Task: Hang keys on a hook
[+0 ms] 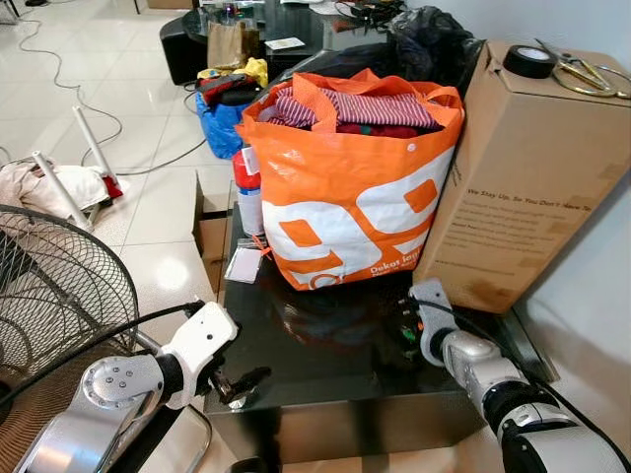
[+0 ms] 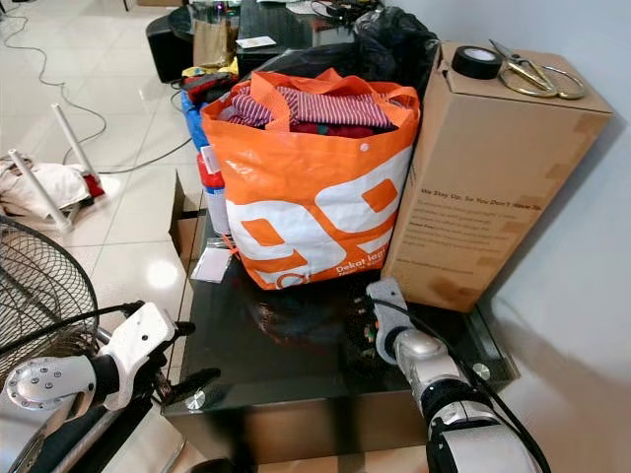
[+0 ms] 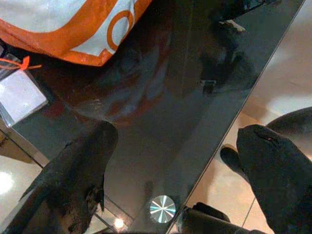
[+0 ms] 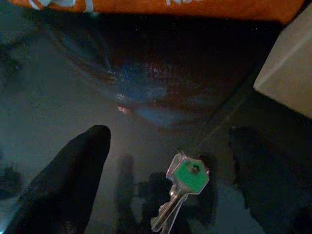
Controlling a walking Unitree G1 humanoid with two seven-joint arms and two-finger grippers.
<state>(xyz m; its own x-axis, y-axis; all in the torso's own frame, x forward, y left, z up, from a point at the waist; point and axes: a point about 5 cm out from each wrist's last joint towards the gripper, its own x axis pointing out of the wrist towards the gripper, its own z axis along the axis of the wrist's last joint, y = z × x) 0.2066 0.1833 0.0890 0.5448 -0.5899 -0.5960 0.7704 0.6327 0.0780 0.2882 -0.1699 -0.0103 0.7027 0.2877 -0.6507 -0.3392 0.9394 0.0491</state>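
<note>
- On dark glossy counter [image 1: 335, 384], front-right area: keys [image 4: 181, 185] w/ green head lie flat, just ahead of right gripper [image 4: 170, 170].
- Right gripper hangs low over counter just in front of cardboard box [image 1: 523, 168]; jaws wide, one finger either side of keys, not touching them. Nothing held.
- In head views keys show as small green-tinted spot [image 1: 407, 333] beside right gripper's wrist, near box's bottom corner.
- Left gripper [image 1: 237, 379] at counter's front-left edge; jaws wide & empty, one finger [image 3: 78, 180] over glass, other finger off the edge above floor tiles.
- Round metal stud [image 3: 162, 208] sits in counter glass near that edge.
- Orange & white shopping bag [image 1: 345, 197] stands mid-counter, stuffed w/ striped clothes [image 1: 365, 106]; its reflection shows in glass below.
- Cardboard box stands tilted just right of bag, touching it; black tape roll [image 1: 529, 61] & scissors [image 1: 582, 74] on its top.
- Red-capped spray can [image 1: 247, 187] stands at bag's left side; small clear card sleeve [image 1: 244, 264] w/ orange tie lies on counter beside it.
- Fan grille [image 1: 54, 296] at left, on floor side; white cloth bundle [image 1: 39, 187] farther back on tiles.
- Black bin bag [image 1: 424, 44] behind orange bag.
</note>
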